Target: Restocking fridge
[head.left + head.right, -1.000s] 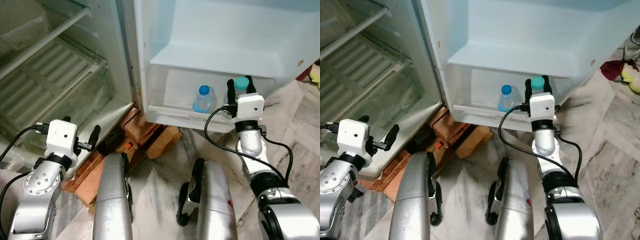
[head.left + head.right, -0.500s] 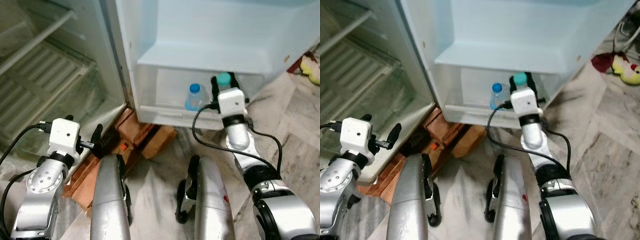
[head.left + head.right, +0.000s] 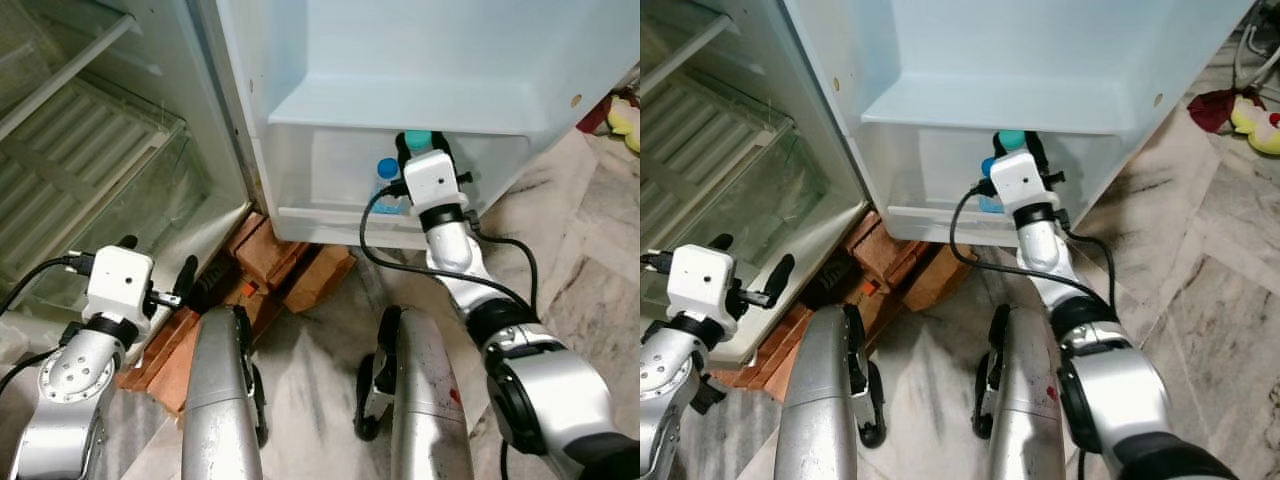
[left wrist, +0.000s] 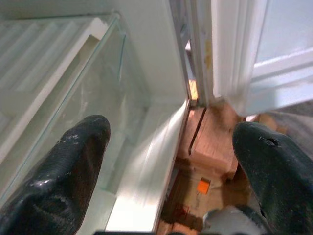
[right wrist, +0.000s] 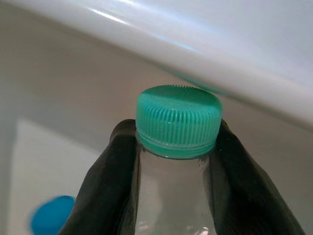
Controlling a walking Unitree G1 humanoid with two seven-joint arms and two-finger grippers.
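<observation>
The right gripper [image 5: 173, 161] is clenched on the neck of a clear bottle [image 5: 172, 196], one black finger on each side just below its green cap [image 5: 178, 119]. The arm reaches forward into the lowest door bin [image 3: 330, 215] of the open fridge door [image 3: 420, 60]; the cap sits close under the ledge of the shelf above [image 3: 400, 110]. The bottle is upright and is at the bin's middle, behind its front rail.

A second bottle with a blue cap [image 3: 387, 167] stands in the same bin, just beside the held bottle on the robot's left; whether the two touch cannot be told.

The left gripper [image 4: 171, 171] is released, its two fingers [image 4: 68, 166] spread wide apart and holding nothing. It hangs low by the bottom front corner of the fridge body, facing the glass-fronted crisper drawer [image 4: 98, 98]. Wooden blocks [image 3: 270, 260] lie on the marble floor [image 3: 590, 290] under the fridge's lower edge
</observation>
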